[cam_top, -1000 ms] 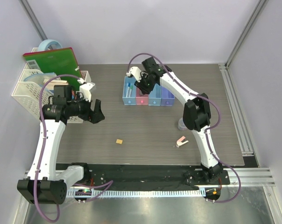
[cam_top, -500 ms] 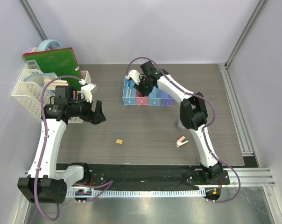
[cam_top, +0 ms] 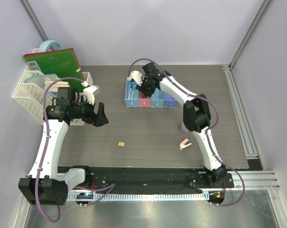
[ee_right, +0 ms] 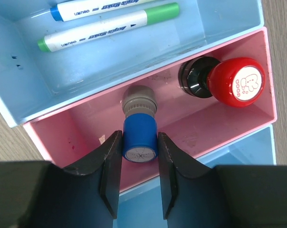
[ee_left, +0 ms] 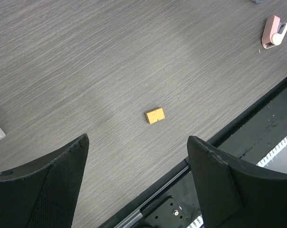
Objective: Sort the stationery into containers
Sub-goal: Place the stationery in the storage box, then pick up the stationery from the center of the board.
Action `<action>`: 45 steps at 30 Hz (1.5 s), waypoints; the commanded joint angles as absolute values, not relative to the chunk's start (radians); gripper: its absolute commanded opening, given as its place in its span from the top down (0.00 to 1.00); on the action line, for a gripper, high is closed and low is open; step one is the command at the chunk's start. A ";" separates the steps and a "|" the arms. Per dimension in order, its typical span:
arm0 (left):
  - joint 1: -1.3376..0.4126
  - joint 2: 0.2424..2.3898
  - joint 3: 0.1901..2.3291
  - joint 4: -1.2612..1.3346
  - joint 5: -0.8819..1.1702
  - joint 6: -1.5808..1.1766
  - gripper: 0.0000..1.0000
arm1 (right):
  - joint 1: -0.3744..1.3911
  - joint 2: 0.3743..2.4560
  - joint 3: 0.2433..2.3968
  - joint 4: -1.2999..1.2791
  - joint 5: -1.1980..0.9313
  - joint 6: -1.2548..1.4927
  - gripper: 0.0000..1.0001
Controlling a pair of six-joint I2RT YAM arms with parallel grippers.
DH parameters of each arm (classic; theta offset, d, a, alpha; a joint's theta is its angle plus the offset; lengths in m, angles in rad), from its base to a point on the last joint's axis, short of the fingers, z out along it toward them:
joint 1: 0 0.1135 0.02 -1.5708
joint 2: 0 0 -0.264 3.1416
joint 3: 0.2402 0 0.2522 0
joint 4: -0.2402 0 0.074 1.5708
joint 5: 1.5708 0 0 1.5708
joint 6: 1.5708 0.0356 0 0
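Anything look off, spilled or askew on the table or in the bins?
Nothing spilled or damaged. The red-and-black stamp lies on its side in the pink bin; the right gripper holds a blue stamp over that bin. A yellow block and pink-white clip lie unsorted on the table.

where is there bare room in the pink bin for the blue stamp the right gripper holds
In the right wrist view, the pink bin is bare left of the blue stamp, up to its left wall, with a smaller patch between that stamp and the red-and-black stamp. It is crowded at the right end.
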State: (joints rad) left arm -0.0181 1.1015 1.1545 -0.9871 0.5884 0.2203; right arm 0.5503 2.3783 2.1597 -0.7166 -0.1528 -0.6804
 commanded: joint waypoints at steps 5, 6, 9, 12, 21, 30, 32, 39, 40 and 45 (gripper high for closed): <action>-0.015 1.101 1.143 -0.945 0.630 0.204 0.16 | 0.551 2.349 2.146 -0.661 -0.127 -0.684 0.48; -0.015 1.103 1.140 -0.942 0.630 0.203 0.16 | 0.554 2.347 2.143 -0.658 -0.126 -0.683 0.45; -0.015 1.108 1.135 -0.936 0.637 0.199 0.16 | 0.552 2.341 2.140 -0.652 -0.121 -0.680 0.37; -0.015 1.111 1.124 -0.928 0.640 0.193 0.16 | 0.552 2.332 2.141 -0.640 -0.120 -0.673 0.33; -0.015 1.111 1.101 -0.897 0.658 0.172 0.17 | 0.552 2.267 2.146 -0.606 -0.112 -0.641 0.31; -0.015 1.108 1.089 -0.855 0.686 0.129 0.17 | 0.552 2.138 2.057 -0.528 -0.074 -0.647 0.31; -0.014 1.100 1.085 -0.851 0.690 0.126 0.17 | 0.552 2.120 2.049 -0.520 -0.048 -0.656 0.31; -0.023 1.130 1.032 -0.790 0.563 0.156 0.20 | 0.551 2.013 1.967 -0.564 -0.031 -0.618 0.30; -0.026 1.146 1.031 -0.795 0.537 0.176 0.20 | 0.551 1.994 1.950 -0.590 -0.043 -0.620 0.30; -0.043 1.245 0.997 -0.824 0.517 0.371 0.14 | 0.551 1.824 1.731 -0.748 -0.098 -0.650 0.29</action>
State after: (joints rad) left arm -0.0284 1.1908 1.0206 -0.8349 0.5514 0.2157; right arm 0.5522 1.9732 1.8484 -0.6128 -0.0555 -0.6418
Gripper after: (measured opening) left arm 0.844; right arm 0.708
